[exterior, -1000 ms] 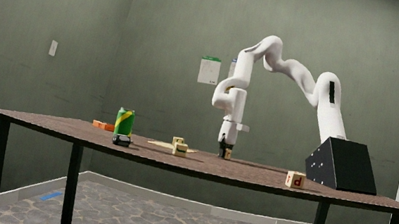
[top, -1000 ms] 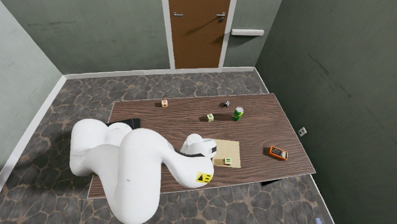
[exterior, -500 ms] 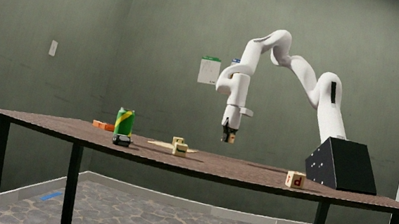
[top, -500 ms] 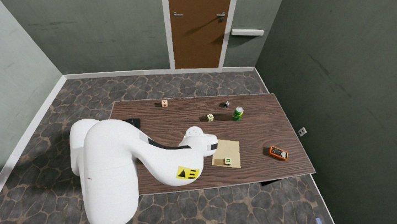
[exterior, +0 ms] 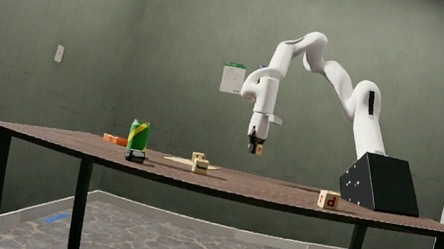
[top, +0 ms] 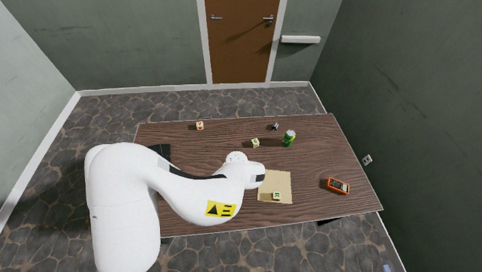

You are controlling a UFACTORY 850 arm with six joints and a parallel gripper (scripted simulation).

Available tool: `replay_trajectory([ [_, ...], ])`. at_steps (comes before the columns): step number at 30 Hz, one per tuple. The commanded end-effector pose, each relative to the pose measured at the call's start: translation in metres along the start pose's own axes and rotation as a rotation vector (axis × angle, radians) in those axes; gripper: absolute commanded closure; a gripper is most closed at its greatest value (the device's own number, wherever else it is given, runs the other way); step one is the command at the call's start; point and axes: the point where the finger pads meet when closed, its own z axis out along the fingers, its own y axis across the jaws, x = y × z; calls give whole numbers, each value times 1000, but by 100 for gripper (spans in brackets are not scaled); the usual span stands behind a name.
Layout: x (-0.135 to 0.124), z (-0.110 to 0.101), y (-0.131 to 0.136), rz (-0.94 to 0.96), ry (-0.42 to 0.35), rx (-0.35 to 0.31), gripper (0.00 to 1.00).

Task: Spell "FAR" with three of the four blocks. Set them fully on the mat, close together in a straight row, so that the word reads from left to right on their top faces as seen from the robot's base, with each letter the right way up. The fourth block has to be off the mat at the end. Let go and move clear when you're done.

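My gripper (exterior: 254,149) is shut on a wooden block with a red letter (exterior: 258,149) and holds it well above the table, beside the tan mat (top: 280,178) (exterior: 173,159). In the top view the arm hides the gripper and the held block. A block with a green R (top: 276,195) (exterior: 198,156) sits on the mat near its front edge. A block with a green letter (top: 255,142) (exterior: 200,165) lies off the mat near the can. A block with red letters (top: 199,125) (exterior: 328,199) lies by the table's back edge, left of the middle.
A green can (top: 288,137) (exterior: 138,135) stands at the back, with a small black object (top: 275,126) (exterior: 135,155) near it. An orange meter (top: 337,185) (exterior: 114,139) lies right of the mat. The black robot base (exterior: 381,182) stands on the table's left side.
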Motion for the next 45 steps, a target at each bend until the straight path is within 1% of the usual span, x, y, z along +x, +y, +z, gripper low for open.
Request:
replay_trajectory([
  [1,-3,-1,2,-12,-2,0,56],
  [4,-4,-1,3,-20,-3,0,56],
  [7,-10,-1,7,-66,-5,2,56],
  [12,-31,0,23,-214,-12,10,56],
  [18,-49,0,39,-356,-17,17,56],
  [20,-49,0,39,-356,-17,17,56],
  [22,-60,0,49,-445,-18,21,56],
  [29,-79,0,67,-606,-19,27,56],
  [35,-94,0,83,-751,-19,32,56],
  [37,-94,0,83,-751,-19,32,56],
  [38,-100,-1,90,-816,-18,34,56],
  [45,-115,-1,109,-976,-15,36,56],
])
